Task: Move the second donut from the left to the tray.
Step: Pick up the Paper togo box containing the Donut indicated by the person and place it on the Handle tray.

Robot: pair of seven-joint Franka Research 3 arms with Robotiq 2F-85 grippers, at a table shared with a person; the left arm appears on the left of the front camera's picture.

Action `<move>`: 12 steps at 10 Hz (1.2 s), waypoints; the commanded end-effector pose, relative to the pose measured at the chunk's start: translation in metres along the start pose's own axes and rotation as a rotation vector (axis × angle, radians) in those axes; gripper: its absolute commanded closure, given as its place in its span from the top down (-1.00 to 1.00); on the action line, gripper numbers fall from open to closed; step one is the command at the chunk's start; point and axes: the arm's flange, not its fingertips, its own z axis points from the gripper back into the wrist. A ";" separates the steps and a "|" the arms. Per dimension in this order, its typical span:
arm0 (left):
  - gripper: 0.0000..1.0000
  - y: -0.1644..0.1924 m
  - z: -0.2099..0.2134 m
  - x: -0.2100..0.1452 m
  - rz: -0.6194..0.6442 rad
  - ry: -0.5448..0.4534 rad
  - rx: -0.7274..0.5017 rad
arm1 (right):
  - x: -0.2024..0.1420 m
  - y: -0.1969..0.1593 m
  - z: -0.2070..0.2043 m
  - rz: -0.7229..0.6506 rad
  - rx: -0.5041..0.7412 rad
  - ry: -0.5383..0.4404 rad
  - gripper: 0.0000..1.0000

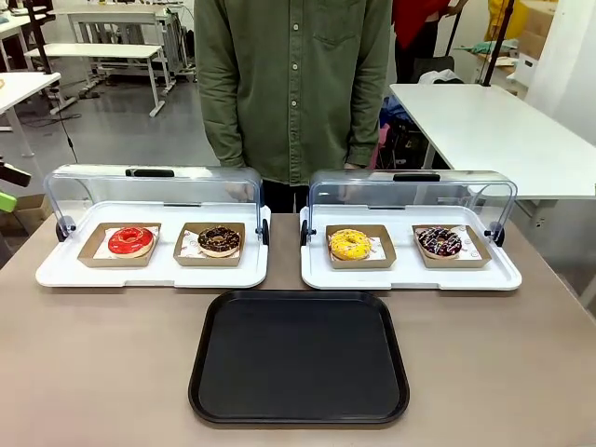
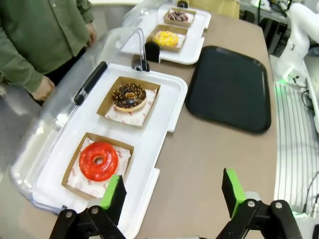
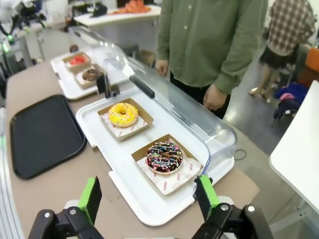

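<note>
The second donut from the left (image 1: 219,240) is chocolate-iced with light sprinkles and sits in a brown box on the left white display tray (image 1: 149,276), whose clear lid is raised. The wrist views also show this donut (image 2: 129,96) (image 3: 90,74). The black tray (image 1: 299,357) lies bare at the table's front middle. My left gripper (image 2: 173,194) hovers open above the table's left end, near the red donut (image 2: 98,160) and well short of the chocolate one. Above the right end my right gripper (image 3: 148,197) is open too, close to the dark drizzled donut (image 3: 164,157).
A second white display tray (image 1: 410,276) with a raised lid holds a yellow donut (image 1: 350,244) and the dark drizzled donut (image 1: 440,242). A person in a green shirt (image 1: 293,84) stands at the far side, hands (image 2: 44,89) near the lids.
</note>
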 end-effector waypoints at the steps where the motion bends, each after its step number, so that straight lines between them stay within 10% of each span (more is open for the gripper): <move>1: 1.00 -0.004 -0.016 0.005 -0.002 -0.052 -0.007 | -0.008 -0.007 0.002 0.010 0.016 -0.042 1.00; 12: 1.00 0.003 -0.022 -0.001 -0.013 -0.078 -0.035 | -0.023 -0.002 0.005 -0.016 0.015 -0.080 1.00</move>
